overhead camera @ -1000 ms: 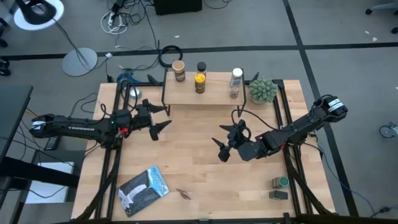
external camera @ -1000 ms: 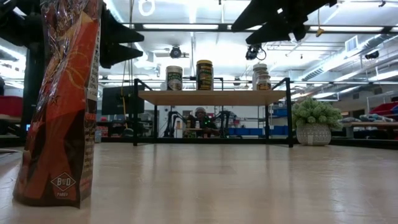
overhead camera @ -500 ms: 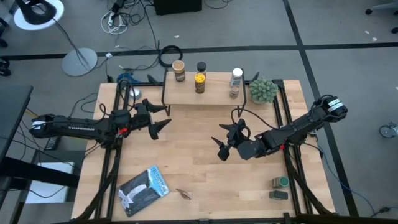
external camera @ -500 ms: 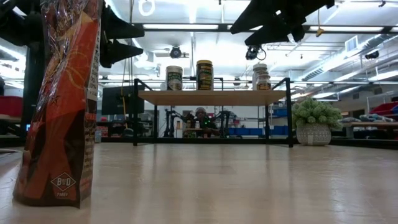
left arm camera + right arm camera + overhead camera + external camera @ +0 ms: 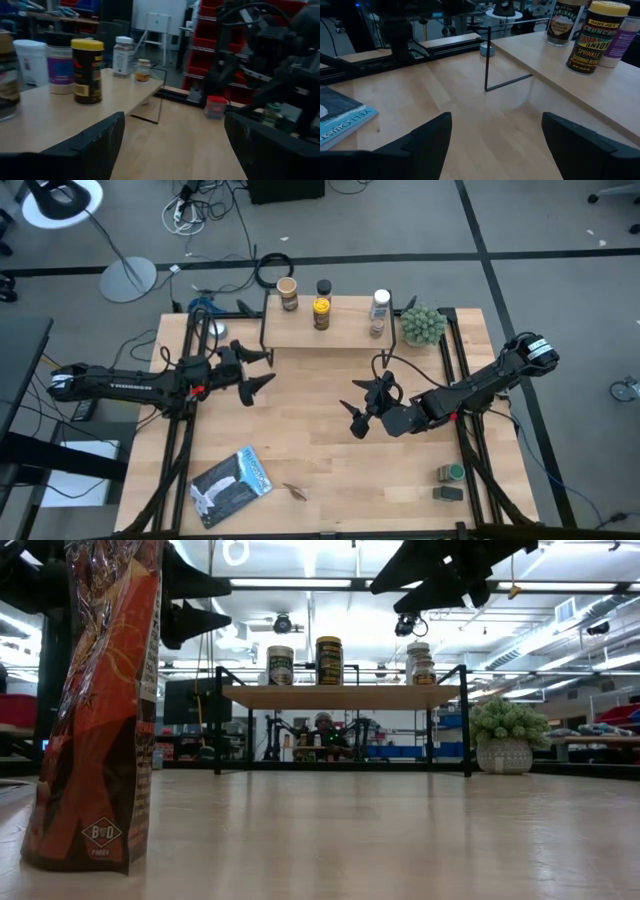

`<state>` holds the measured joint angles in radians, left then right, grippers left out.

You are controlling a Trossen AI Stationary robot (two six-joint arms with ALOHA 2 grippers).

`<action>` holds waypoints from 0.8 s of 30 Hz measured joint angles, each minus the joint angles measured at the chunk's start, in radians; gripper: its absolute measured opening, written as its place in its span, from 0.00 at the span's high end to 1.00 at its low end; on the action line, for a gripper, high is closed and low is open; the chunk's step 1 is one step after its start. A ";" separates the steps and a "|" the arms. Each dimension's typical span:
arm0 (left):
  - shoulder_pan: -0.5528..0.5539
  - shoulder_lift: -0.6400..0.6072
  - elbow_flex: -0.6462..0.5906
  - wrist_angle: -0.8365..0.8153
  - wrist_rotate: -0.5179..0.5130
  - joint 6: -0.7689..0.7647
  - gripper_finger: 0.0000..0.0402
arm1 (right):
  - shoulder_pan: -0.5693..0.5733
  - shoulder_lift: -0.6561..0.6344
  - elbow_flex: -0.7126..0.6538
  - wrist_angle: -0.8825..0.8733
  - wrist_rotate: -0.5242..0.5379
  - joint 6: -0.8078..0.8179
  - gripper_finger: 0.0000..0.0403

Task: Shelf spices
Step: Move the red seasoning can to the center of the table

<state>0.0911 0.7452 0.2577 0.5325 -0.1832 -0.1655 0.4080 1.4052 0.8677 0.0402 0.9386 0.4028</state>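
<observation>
Overhead, the low light-wood shelf on thin black metal legs (image 5: 330, 323) stands at the upper middle of the frame, at the far edge of the pale wooden surface (image 5: 320, 450). Five spice containers stand on its board: a tan-lidded jar (image 5: 288, 293) at its left, a black-lidded jar (image 5: 323, 287) and a yellow-lidded jar (image 5: 321, 312) near the middle, and a white-capped clear bottle (image 5: 380, 304) with a small amber jar (image 5: 376, 329) just beside it at the right. A small green potted plant (image 5: 423, 325) sits just off the shelf's right end.

The left gripper (image 5: 257, 368) hangs at centre left of the frame, below the shelf's left end, its fingers spread wide and holding nothing; its wrist view shows open air between the two dark fingers (image 5: 90, 145). The right gripper (image 5: 364, 402) hovers near the middle of the frame, below the shelf's right half, fingers likewise wide apart and empty, with bare wood showing between its fingers (image 5: 427, 140).

At the lower right of the overhead frame, a round green tin (image 5: 455, 472) and a dark rectangular tin (image 5: 447, 493) rest on the surface, well apart from the shelf. A blue-white flat packet (image 5: 232, 485) lies at the lower left, with a tall red-brown bag standing just to its right.
</observation>
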 joint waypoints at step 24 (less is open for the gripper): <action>-0.276 0.001 0.000 -0.030 -0.121 0.113 0.67 | 0.216 -0.051 0.193 -0.273 0.303 -0.015 0.24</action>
<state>-0.1852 0.7462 0.2577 0.5030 -0.3038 -0.0523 0.6236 1.3544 1.0605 -0.2327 1.2419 0.3880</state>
